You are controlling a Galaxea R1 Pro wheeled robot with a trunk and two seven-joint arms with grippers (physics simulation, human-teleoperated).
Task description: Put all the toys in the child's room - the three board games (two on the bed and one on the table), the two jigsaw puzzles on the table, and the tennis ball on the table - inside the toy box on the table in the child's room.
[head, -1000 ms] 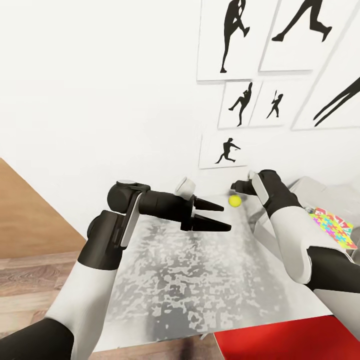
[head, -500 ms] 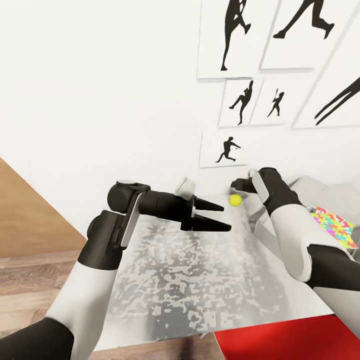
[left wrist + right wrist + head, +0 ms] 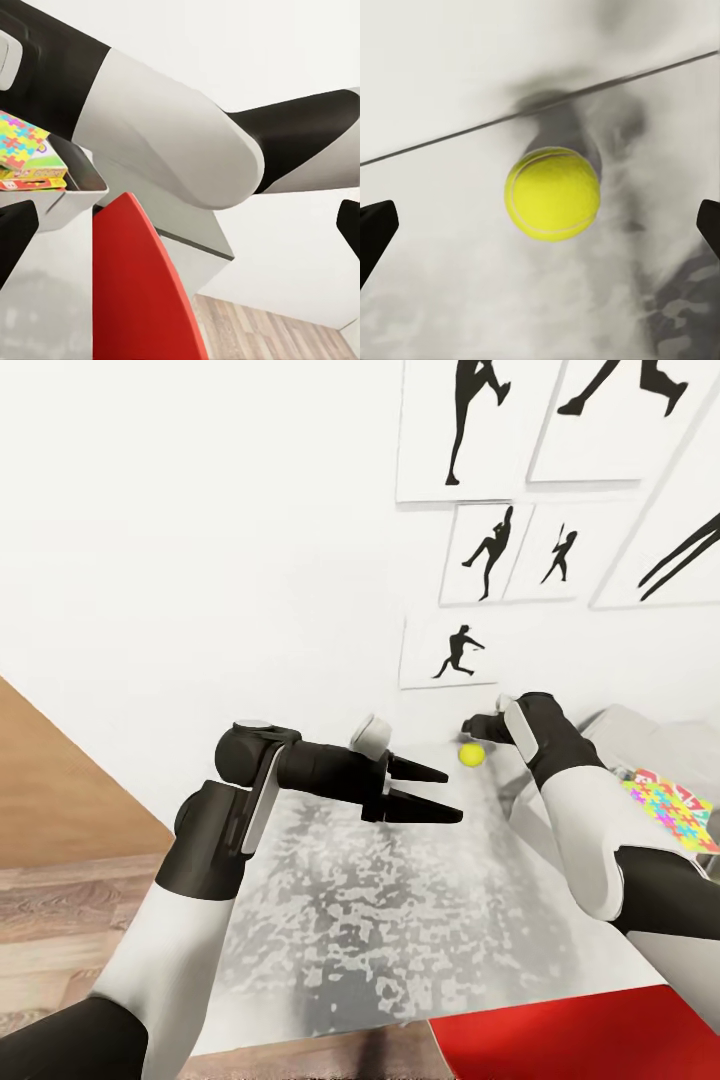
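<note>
The ball (image 3: 471, 754) rests on the surface (image 3: 400, 900) near the wall, at about 1 o'clock from the left gripper (image 3: 440, 794), whose fingers are apart and empty. The right gripper (image 3: 540, 225) hangs over the ball, fingers spread wide and not touching it. The ball looks light, springy and prone to rolling, so it is best pinched across its widest middle. The box (image 3: 64, 196), holding a puzzle (image 3: 21, 141), lies at 3 o'clock.

A child's room in a home.
White walls held black-shape pictures of people playing sports (image 3: 560, 550) at the upper right. A wood floor (image 3: 60, 920) showed at the lower left. On the pale table (image 3: 400, 900) were a tennis ball (image 3: 471, 755) and a box holding a bright jigsaw puzzle (image 3: 668, 803).
</note>
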